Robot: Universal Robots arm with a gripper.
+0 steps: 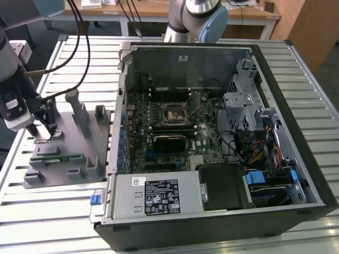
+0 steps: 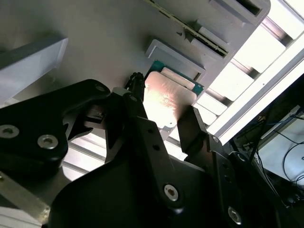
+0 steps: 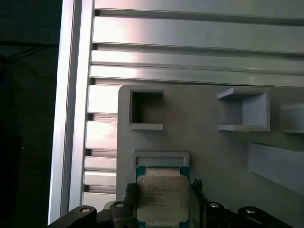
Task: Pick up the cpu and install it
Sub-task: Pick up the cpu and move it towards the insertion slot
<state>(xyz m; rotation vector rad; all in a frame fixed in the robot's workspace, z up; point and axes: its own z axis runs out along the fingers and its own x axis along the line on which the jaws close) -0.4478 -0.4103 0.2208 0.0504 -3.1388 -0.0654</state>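
Slatted aluminium worktop carries a grey moulded fixture plate, whose shallow nest no longer holds the flat, silver-topped square cpu. The black two-fingered tool hangs over it, jaws holding its opposite edges — the chip is lifted, not seated — well apart from the open black computer case.

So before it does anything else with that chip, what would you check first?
1. The cpu is lifted out of its recess on the gray holder: ok.
2. The gripper is centred over the cpu: ok.
3. Firm hold on the cpu: cannot tell.
4. The green memory stick lies apart from the gripper: ok.
5. The computer case is open, with the motherboard socket exposed: ok.
6. Socket empty and ready: cannot tell.
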